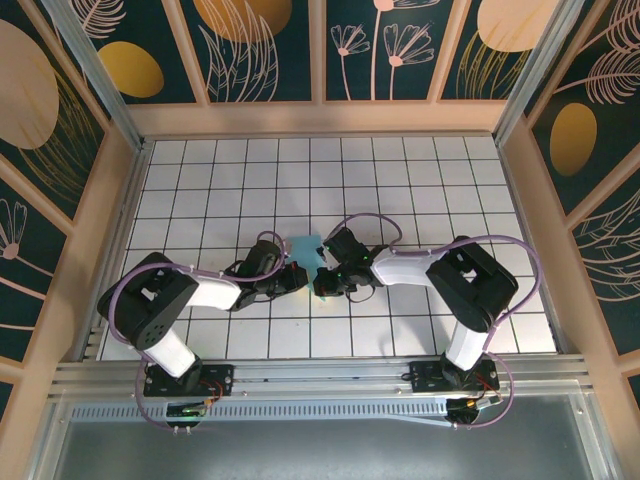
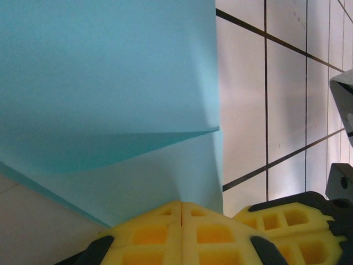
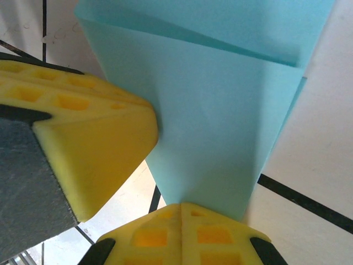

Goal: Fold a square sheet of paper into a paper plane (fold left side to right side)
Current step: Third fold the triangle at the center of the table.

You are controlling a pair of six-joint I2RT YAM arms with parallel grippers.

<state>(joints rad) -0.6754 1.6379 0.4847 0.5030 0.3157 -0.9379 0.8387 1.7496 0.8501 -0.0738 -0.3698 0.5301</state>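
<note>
1. Light turquoise-blue square sheet of paper: near the middle of the white tiled counter, well away from every edge, held up off the tiles, bent over with one crease across.
2. Left pincer: yellow foam pads pressed together, clamped on the sheet's lower edge.
3. Right pincer: likewise closed on the sheet, just beside the left pincer.

A robot test cell in a lab. A white tabletop ruled into black-lined squares is boxed in at the top and sides of the frame by dark teal wall panels printed with gold and pink leaves. Along the bottom, a ribbed aluminium rail carries a bolted black-and-white left arm and right arm.
</note>
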